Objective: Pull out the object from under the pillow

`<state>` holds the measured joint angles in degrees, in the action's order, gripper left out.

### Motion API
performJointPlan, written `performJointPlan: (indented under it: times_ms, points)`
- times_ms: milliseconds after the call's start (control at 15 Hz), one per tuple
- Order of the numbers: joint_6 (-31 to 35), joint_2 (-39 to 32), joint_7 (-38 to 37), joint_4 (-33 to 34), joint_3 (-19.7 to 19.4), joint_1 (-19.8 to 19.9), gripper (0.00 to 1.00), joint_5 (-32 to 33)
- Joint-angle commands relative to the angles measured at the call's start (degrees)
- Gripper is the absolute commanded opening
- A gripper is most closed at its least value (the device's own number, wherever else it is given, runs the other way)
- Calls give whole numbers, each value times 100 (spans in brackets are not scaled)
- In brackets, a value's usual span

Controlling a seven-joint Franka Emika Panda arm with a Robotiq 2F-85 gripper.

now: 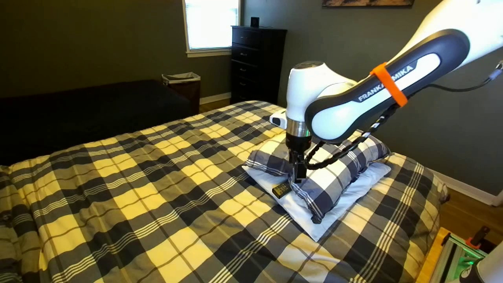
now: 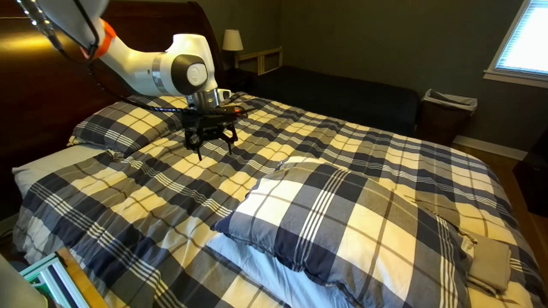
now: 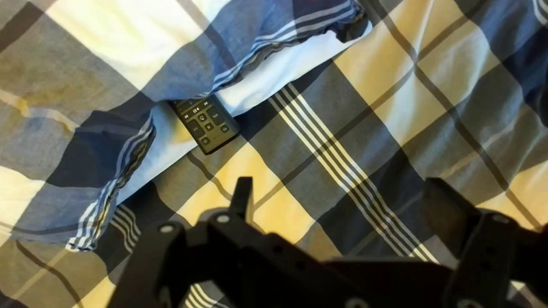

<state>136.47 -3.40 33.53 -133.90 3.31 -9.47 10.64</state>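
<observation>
target: dark remote (image 3: 207, 128), ahead of my pincer (image 3: 340, 189) and off to one side, buttons up. one end is bare; the other runs under the plaid pillow (image 3: 120, 77), how far i cannot tell. the pillow's weight probably pins it there. both rest on a pale-blue pad (image 3: 265, 77); the remote's bare end juts just past the pad's edge, which should let me get at its sides. under the pad, the worktop (image 1: 157, 181), plaid-covered and soft-looking, will likely give if i press. my pincer hangs above it, fingers well apart, nothing between: a gap that suits straddling the remote. next, i judge: shift toward the remote, turn to its slant, lower, pinch, then draw slowly, lest the pillow ride along.
</observation>
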Motion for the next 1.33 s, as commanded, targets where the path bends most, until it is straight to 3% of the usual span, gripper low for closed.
performJointPlan:
  times_ms: [0,67,133,467,533,600,733,1067,1267]
  points:
    - [-4,-783,814,651,101,220,100,539]
    - [-13,-899,1017,757,112,246,100,678]
    - [-19,-546,637,444,152,245,100,424]
    - [-22,-850,919,716,162,288,100,601]
    - [-134,-918,1883,641,396,428,100,23]
    - [-43,-853,1151,707,227,318,100,463]
    - [-63,-879,1577,659,348,373,100,209]
    - [-62,-900,1715,646,383,400,100,137]
    - [81,-1293,1978,865,310,352,100,760]
